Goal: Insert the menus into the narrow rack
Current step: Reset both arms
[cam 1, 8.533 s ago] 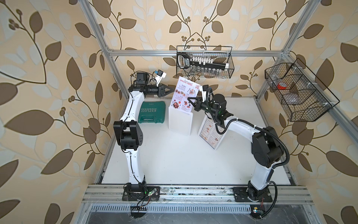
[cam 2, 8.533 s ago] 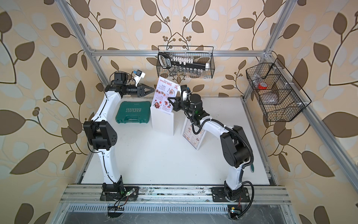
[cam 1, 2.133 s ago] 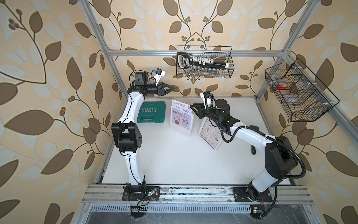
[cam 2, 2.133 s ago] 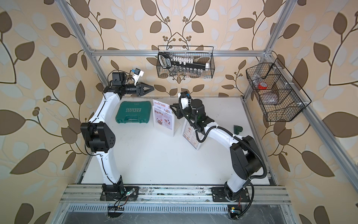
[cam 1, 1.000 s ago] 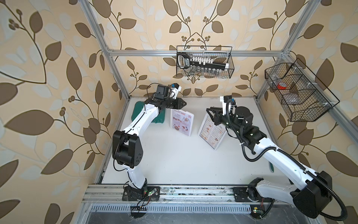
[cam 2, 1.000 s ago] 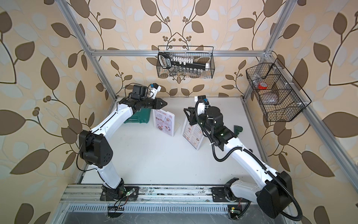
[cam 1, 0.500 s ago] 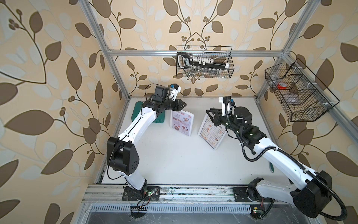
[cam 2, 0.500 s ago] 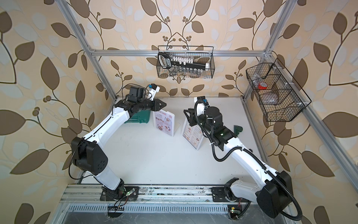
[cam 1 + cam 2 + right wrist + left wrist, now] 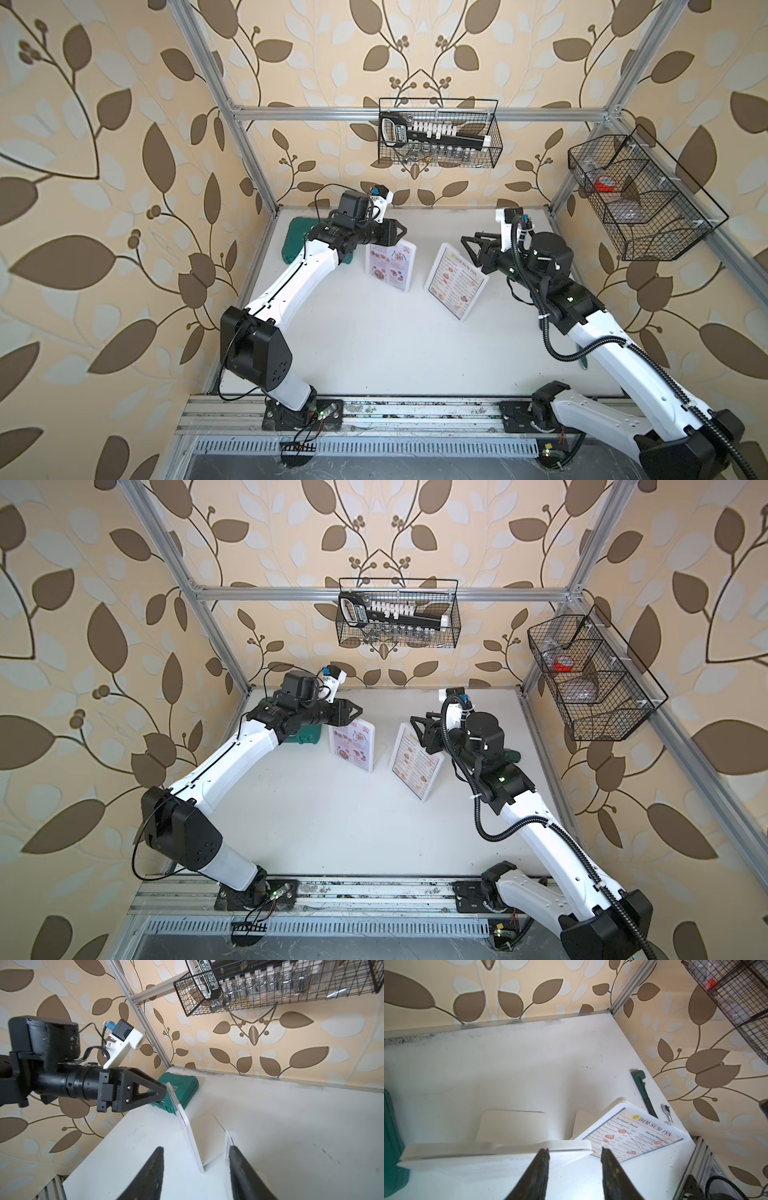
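Green case [image 9: 296, 243]: half hidden behind the left arm [image 9: 299, 282], and sliced off by the edge in the left wrist view.
Special Menu [image 9: 391, 262]: print too small to read.
Green wrench [image 9: 515, 754]: mostly tucked under the right arm [image 9: 536, 825].

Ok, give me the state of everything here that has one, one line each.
Special Menu, standing upright in a white holder.
Dim Sum Inn menu, standing in a second white holder, leaning back.
Left gripper, open, at the Special Menu's top edge, holding nothing.
Right gripper, open, holding nothing.
Green case, closed, flat on the table.
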You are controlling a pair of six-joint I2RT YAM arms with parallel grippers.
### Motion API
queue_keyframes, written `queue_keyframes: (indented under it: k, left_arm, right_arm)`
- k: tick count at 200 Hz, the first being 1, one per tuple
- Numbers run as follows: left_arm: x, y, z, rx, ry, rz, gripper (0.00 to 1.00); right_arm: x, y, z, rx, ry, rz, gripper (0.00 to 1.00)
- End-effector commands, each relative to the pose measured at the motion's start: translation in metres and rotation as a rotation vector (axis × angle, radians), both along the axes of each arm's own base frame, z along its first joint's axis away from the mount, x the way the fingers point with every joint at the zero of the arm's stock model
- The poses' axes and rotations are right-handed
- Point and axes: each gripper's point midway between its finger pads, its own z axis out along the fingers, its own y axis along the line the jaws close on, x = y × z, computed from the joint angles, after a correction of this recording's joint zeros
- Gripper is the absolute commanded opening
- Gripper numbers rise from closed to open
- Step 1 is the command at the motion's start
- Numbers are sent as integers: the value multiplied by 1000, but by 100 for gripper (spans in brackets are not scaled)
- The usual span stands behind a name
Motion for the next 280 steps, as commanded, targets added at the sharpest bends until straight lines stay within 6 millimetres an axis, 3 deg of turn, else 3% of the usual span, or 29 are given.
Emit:
queue_keyframes:
  k: [1, 29, 39, 66, 98, 125, 170, 207, 212, 253, 280]
  left_arm:
    - [-2, 2, 42, -20, -110, 39, 56]
    - [-3, 2, 47, 3, -140, 51, 77]
    - [-4, 2, 51, 8, -154, 47, 83]
    - [-2, 2, 58, 14, -174, 47, 99]
    - [5, 9, 58, 65, -152, 87, 99]
    - [7, 27, 52, 146, -136, 166, 99]
    - [0, 68, 51, 302, -121, 310, 99]
    - [-4, 108, 28, 399, -106, 463, 99]
    - [-9, 118, 36, 388, -125, 494, 99]
    - [-1, 185, -3, 399, -41, 697, 99]
    - [-1, 219, -32, 431, -22, 792, 99]
  right_arm:
    - [-5, -7, -5, -18, 31, 19, 62]
    - [-6, -22, -2, -4, 31, 25, 92]
    - [-6, -28, -2, 1, 35, 28, 98]
    - [0, -48, -2, 29, 51, 15, 99]
    - [13, -88, -5, 114, 91, -51, 99]
    - [24, -128, -10, 163, 116, -164, 99]
    - [31, -175, -13, 159, 113, -327, 99]
    - [36, -218, -28, 154, 152, -477, 99]
    - [36, -223, -30, 152, 155, -490, 99]
    - [38, -252, -45, 90, 133, -612, 99]
    - [27, -263, -46, 31, 7, -690, 99]
